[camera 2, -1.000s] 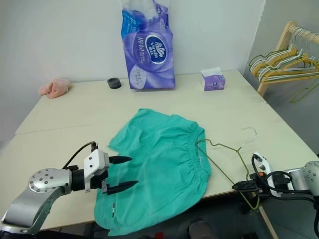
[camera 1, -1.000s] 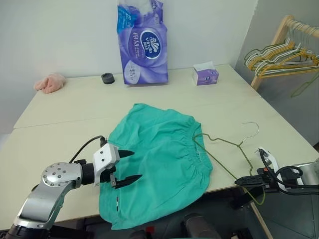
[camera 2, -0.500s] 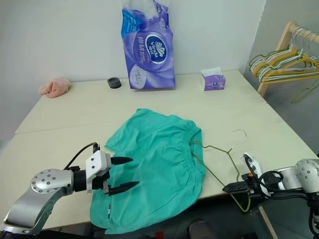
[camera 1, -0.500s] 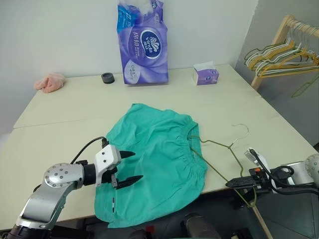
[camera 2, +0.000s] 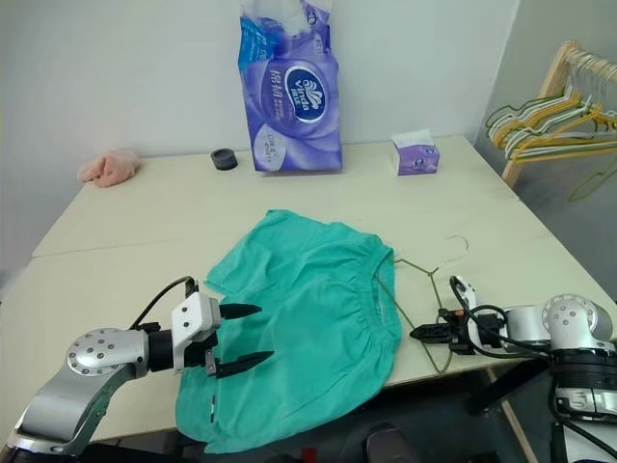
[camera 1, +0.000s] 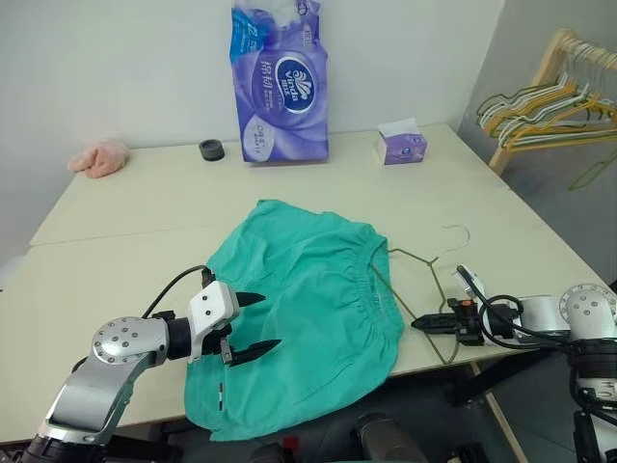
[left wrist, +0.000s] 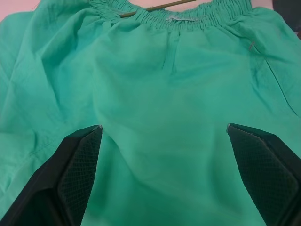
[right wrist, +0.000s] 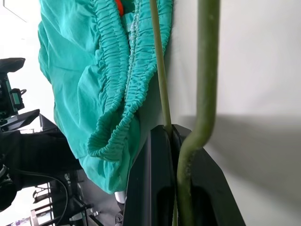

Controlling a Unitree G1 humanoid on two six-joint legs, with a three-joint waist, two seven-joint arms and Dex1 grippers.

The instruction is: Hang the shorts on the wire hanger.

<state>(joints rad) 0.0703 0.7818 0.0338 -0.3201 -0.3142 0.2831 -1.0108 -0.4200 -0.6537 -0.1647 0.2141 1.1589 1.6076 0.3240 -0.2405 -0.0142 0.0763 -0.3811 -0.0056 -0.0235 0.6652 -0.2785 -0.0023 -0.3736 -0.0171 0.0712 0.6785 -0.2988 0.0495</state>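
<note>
While the right gripper (camera 2: pixel 420 333) pinches the wire hanger (camera 2: pixel 431 289) beside the waistband, the left gripper's (camera 2: pixel 243 337) wide fingers hover over the shorts (camera 2: pixel 308 318).

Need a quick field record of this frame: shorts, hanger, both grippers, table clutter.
shorts: teal, spread flat on the table, lower hem over the near edge
wire hanger: olive, one end tucked into the waistband, hook toward the rack side
right gripper: shut on the hanger wire, at the table's near edge
left gripper: open, above the shorts, holding nothing
clutter: purple tissue pack, tissue box, black roll, pink cloth
</note>
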